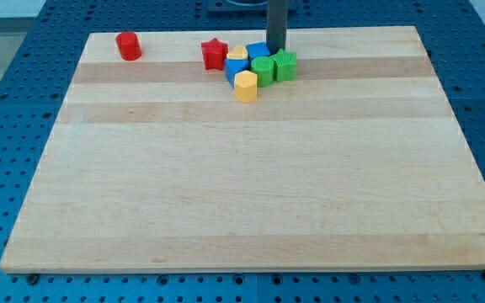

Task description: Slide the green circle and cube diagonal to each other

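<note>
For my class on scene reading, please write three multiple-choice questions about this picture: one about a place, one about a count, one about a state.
1. Where is my tip?
A. among the cluster at the view's top
B. beside the lone red block
C. at the view's bottom

2. How many red blocks are on the board?
A. one
B. two
C. four

3. The two green blocks are
A. side by side, close together
B. far apart
C. stacked

A: the rod ends by the blue block and the green blocks.
B: red cylinder, red star.
A: they sit together.

A wooden board (251,185) carries coloured blocks (255,69) near its top.
</note>
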